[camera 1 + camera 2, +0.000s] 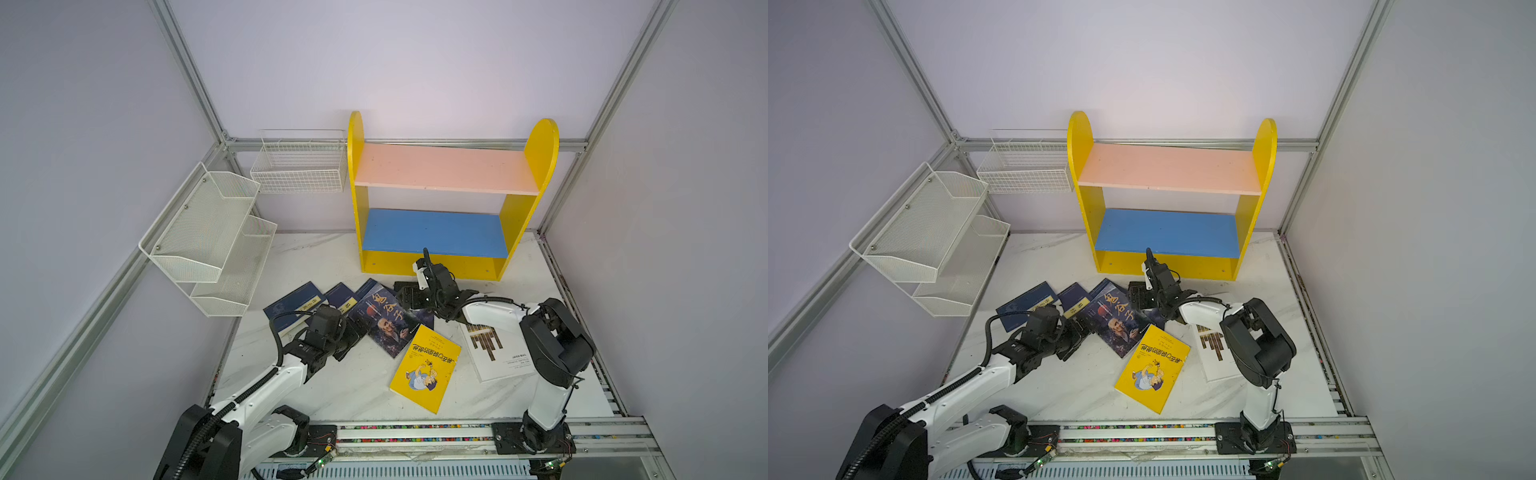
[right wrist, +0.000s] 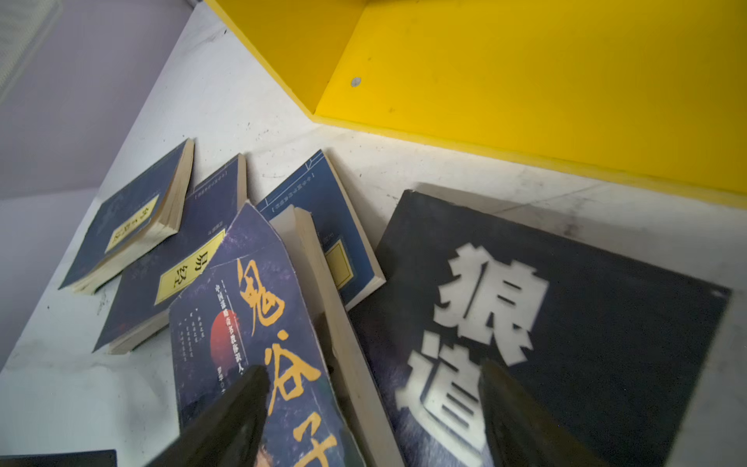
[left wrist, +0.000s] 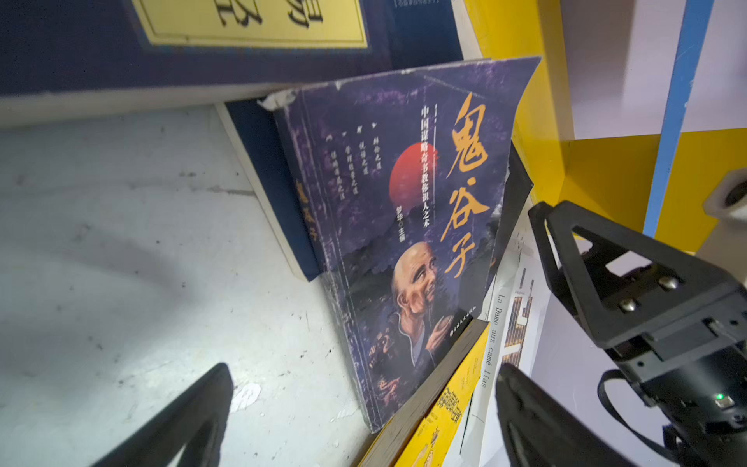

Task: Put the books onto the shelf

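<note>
While the right gripper (image 2: 374, 368) hangs low over the pile with its jaws apart, one finger (image 2: 238, 404) is above the dark-blue portrait book (image 2: 250, 323) and the other is above the black book (image 2: 606, 307). Whether they touch the covers, I cannot tell. The left gripper (image 3: 364, 368) is wide open too and holds nothing; in both top views it is just beside the left edge of the same portrait book.

The pile sits in the middle of the frame. The navy books (image 1: 291, 305) fan out to the left, the yellow cartoon book (image 1: 426, 368) lies lower, and the white book (image 1: 498, 353) is to the right, partly under the right arm. All of them lie on the white table (image 1: 332, 395).

Above them stands the shelf (image 1: 540, 153), with its pink board (image 1: 440, 170) and blue board (image 1: 432, 232) not yet carrying a book. At the upper left, the mesh rack (image 1: 208, 232) and the wire basket (image 1: 299, 166) show only wall through their mesh.
</note>
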Robot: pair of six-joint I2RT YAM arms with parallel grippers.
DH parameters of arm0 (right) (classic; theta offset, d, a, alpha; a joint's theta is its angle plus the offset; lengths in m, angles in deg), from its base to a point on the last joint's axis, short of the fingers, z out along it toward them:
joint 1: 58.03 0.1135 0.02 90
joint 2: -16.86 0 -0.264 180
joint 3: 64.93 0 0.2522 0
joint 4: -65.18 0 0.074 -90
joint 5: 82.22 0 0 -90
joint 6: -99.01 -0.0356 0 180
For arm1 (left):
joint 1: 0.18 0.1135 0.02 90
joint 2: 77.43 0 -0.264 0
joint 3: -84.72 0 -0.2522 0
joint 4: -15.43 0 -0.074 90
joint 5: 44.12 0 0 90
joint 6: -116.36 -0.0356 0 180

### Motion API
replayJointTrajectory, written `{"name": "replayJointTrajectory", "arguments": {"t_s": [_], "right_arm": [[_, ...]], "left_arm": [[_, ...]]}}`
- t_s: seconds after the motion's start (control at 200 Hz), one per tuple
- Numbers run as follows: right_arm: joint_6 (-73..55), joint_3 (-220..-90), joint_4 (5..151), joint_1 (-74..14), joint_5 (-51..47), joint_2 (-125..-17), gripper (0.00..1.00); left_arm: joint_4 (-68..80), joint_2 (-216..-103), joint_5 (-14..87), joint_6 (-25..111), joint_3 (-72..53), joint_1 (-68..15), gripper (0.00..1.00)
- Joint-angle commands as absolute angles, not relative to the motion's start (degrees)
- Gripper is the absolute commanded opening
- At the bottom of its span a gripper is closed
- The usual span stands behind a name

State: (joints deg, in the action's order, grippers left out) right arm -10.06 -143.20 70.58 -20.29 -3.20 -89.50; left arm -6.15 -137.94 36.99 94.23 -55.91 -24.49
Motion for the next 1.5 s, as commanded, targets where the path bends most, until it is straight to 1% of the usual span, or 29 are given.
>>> {"name": "replayJointTrajectory", "arguments": {"t_s": [0.0, 0.175, 0.255, 0.34, 0.41, 0.505, 0.555, 0.665, 0.875, 0.96, 1.07, 1.14, 1.285, 1.495], "right_arm": [[-7.7, -145.8, 68.5, -19.2, -7.8, -90.8, 0.78], [-8.2, -142.0, 64.1, -18.2, -10.3, -90.7, 0.73], [-9.0, -141.3, 63.2, -18.1, -11.8, -91.4, 0.7], [-9.6, -141.6, 62.7, -17.8, -14.3, -92.3, 0.65], [-10.2, -142.0, 62.7, -17.6, -16.0, -93.5, 0.61], [-10.6, -143.0, 64.0, -17.3, -18.7, -94.9, 0.53], [-10.5, -142.8, 63.9, -17.1, -19.3, -95.2, 0.52], [-9.7, -142.2, 63.4, -17.0, -18.1, -95.4, 0.52], [-7.4, -145.5, 69.7, -17.0, -18.5, -96.5, 0.52], [-7.8, -146.2, 70.1, -17.0, -18.3, -96.5, 0.51], [-9.9, -145.9, 68.1, -17.0, -20.4, -96.2, 0.51], [-11.1, -145.4, 67.0, -17.0, -20.9, -95.7, 0.51], [-12.9, -143.4, 65.1, -17.0, -22.0, -94.6, 0.5], [-14.4, -141.4, 63.9, -17.0, -22.6, -92.2, 0.49]], "left_arm": [[1.4, -135.1, 40.7, 100.2, -60.7, -26.6, 1.0], [6.2, -132.5, 46.5, 101.7, -65.4, -28.6, 1.0], [9.7, -133.1, 47.4, 102.3, -67.0, -28.6, 1.0], [14.5, -135.1, 46.2, 102.6, -67.7, -28.9, 1.0], [15.7, -137.2, 46.0, 102.3, -67.1, -29.6, 1.0], [19.7, -140.2, 45.8, 102.3, -67.2, -30.4, 0.99], [22.2, -141.7, 45.8, 102.2, -67.4, -30.7, 0.98], [26.2, -144.3, 47.1, 102.5, -68.4, -31.3, 0.97], [35.3, -152.0, 46.2, 104.1, -68.1, -31.5, 0.96], [41.2, -155.1, 46.2, 104.9, -67.8, -31.9, 0.91], [46.7, -157.8, 45.0, 105.5, -65.8, -32.0, 0.81], [46.6, -157.9, 44.0, 105.2, -63.4, -32.5, 0.78], [42.7, -154.9, 46.3, 104.9, -60.3, -34.2, 0.77], [26.7, -146.4, 50.2, 103.0, -55.5, -35.9, 0.76]]}}
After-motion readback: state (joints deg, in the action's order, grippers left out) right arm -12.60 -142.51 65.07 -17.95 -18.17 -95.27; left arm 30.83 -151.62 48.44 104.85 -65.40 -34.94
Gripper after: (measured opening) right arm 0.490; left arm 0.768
